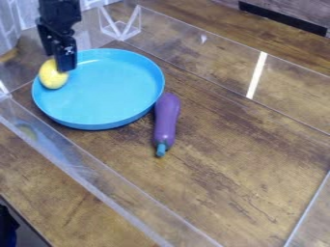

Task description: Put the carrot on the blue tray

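The carrot (49,76) is a small yellow lemon-shaped toy. It lies at the left rim of the round blue tray (116,96), at the upper left of the camera view. My black gripper (61,64) points straight down right over the carrot's far side. Its fingers stand open and their tips reach down to the fruit's top right. The fingers hide part of the carrot, and I cannot tell whether they touch it.
A purple eggplant (165,118) with a green stem lies on the wooden table just right of the tray. A clear plastic wall (91,178) runs along the table's front left. A clear stand (119,19) sits behind the tray.
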You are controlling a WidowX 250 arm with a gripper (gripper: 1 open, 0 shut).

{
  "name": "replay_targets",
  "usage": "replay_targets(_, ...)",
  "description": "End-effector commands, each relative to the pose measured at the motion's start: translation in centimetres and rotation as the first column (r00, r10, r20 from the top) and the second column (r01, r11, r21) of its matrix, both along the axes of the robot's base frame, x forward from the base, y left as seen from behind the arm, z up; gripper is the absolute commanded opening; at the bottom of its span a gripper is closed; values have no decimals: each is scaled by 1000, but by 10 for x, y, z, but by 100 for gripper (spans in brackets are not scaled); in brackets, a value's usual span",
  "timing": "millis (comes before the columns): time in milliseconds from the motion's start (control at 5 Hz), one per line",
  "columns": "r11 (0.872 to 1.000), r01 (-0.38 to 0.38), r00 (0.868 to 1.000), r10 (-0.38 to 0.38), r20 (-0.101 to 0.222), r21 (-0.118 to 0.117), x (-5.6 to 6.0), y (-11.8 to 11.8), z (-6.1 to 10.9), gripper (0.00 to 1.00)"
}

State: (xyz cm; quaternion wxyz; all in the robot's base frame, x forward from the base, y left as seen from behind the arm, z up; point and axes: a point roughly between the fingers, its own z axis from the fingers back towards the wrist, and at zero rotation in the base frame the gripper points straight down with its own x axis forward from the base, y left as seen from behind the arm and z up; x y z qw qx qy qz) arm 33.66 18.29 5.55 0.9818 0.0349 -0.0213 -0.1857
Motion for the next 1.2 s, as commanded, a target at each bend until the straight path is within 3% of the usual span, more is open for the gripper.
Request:
replay_targets(0,999,41,998,-42,47,27,11,3,14,100)
replay_targets(400,996,87,995,-88,43,22,12,7,6,100)
replay_targets(800,999,31,999,-32,41,20,37,12,5,100)
replay_targets(1000,996,-82,996,81,42,22,44,7,13,100)
